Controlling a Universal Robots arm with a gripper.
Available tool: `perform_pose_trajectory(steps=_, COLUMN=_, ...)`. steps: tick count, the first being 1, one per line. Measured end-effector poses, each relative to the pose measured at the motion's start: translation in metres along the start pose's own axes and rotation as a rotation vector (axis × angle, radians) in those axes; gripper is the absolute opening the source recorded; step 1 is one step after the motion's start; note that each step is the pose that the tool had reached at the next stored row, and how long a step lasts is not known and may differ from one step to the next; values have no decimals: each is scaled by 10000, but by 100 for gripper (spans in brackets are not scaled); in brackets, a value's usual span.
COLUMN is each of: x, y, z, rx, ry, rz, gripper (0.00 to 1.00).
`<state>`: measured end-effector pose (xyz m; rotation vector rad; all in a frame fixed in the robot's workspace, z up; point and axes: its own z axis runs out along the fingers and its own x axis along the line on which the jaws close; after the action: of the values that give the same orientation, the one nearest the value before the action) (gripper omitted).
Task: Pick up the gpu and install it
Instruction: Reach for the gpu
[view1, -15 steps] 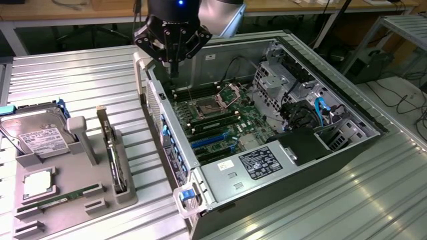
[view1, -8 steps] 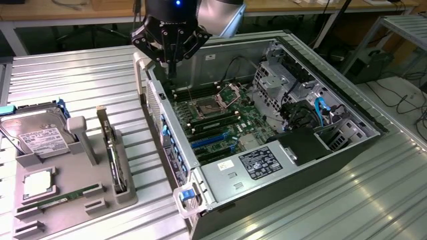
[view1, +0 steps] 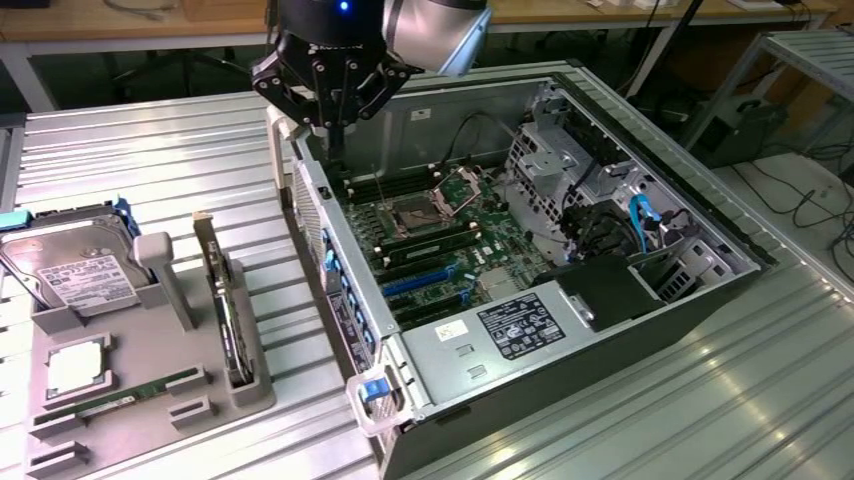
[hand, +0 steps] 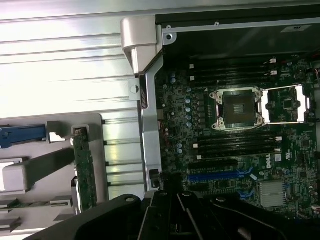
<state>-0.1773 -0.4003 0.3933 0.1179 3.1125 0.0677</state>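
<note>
**Fig.** Gripper (view1: 334, 135) with fingers closed together, empty, hanging over the far corner of the open computer case (view1: 574, 390). The arm (view1: 434, 30) points straight down. The gpu (view1: 224, 300) stands on edge in the gray holder (view1: 147, 340) (beside the case, well apart from the gripper).

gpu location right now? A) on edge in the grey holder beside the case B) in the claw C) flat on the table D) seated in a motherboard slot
A: the gpu stands on edge in the grey holder, well apart from the claw.
</note>
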Motion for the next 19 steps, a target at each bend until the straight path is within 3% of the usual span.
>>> perform_pose_trajectory(steps=19, x=159, y=-21, z=-5, rx=0, ry=0, rz=0, gripper=11)
